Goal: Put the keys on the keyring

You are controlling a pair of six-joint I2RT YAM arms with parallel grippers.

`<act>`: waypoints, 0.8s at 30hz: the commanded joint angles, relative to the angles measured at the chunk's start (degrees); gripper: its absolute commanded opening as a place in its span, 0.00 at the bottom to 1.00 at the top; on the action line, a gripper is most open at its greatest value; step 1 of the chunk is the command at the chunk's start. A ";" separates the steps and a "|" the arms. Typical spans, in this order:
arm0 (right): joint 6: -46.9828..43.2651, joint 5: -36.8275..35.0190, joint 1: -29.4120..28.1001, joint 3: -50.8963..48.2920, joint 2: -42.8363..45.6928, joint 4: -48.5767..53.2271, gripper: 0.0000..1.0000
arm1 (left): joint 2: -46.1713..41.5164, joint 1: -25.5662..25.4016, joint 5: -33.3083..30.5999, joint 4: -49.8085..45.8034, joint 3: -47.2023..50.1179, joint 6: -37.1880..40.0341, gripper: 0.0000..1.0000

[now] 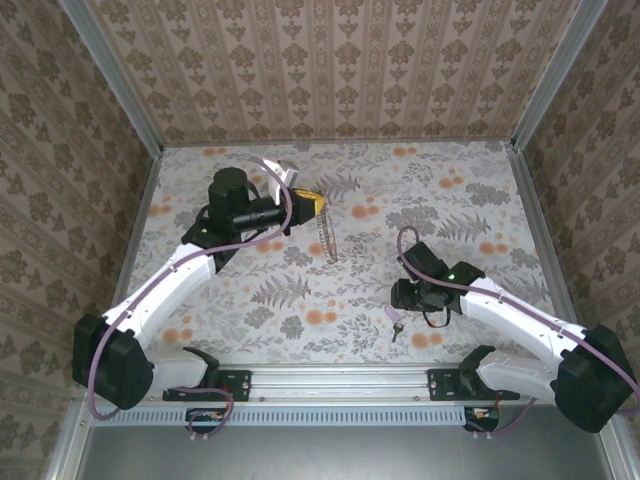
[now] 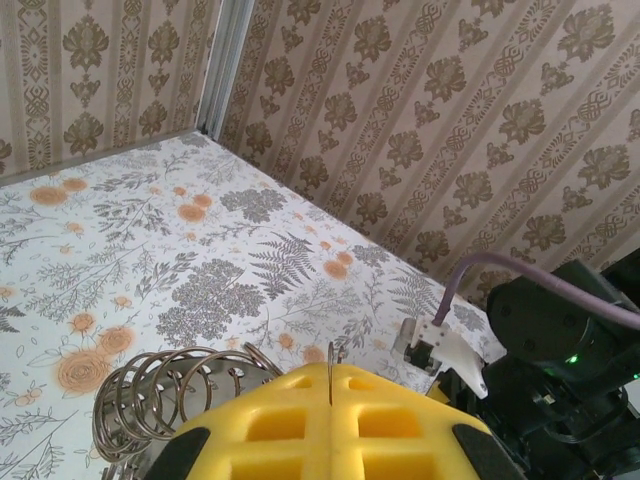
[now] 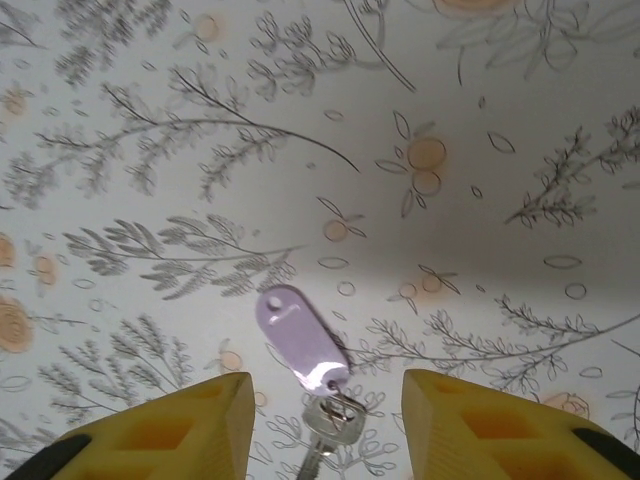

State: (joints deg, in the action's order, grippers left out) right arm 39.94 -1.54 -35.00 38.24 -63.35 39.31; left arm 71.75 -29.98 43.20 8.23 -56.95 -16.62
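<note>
The key (image 3: 300,335) lies flat on the flowered table (image 1: 450,215), on the near right part of it. Its purple-pink head points away from the wrist camera and its pale metal blade points back toward it. From above I see the key as a small pale-purple speck (image 1: 397,323), just on the near side of the right arm's wrist.

The right gripper (image 3: 325,400) has its two yellow fingers (image 3: 160,430) spread, one on each side of the blade end. There is bare table between each finger and the key, so nothing is grasped there (I can't judge how high above the surface they sit).

The keyring (image 1: 326,240) is well apart from the key, near the middle of the table. It runs as a thin silvery line from the left gripper (image 1: 308,205) back toward the arms. On the left wrist camera it bunches into overlapping loops (image 2: 165,400) just beside the yellow fingers. Those fingers are clenched together, with a thin metal strand pinched in the seam between them. I cannot tell whether the chain's loose end touches the table.
</note>
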 commanded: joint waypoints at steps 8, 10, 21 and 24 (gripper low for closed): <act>5.40 -0.27 -3.18 -4.46 -0.43 -0.36 0.37 | -1.70 -0.07 0.53 2.58 -0.58 1.33 0.00; 5.74 -0.05 -3.62 -4.83 -1.22 -1.08 0.36 | -1.78 -0.08 0.59 2.51 -0.67 1.35 0.00; 6.07 1.27 -4.45 -5.98 -4.99 -5.36 0.29 | -1.85 -0.08 0.67 2.32 -0.83 1.35 0.00; 6.02 1.48 -4.55 -6.14 -5.62 -5.80 0.28 | -1.96 -0.08 0.62 2.27 -0.84 1.36 0.00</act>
State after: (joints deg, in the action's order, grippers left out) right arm 45.23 -0.86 -39.07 33.06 -68.40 34.33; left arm 71.50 -29.98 43.22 8.25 -56.95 -16.62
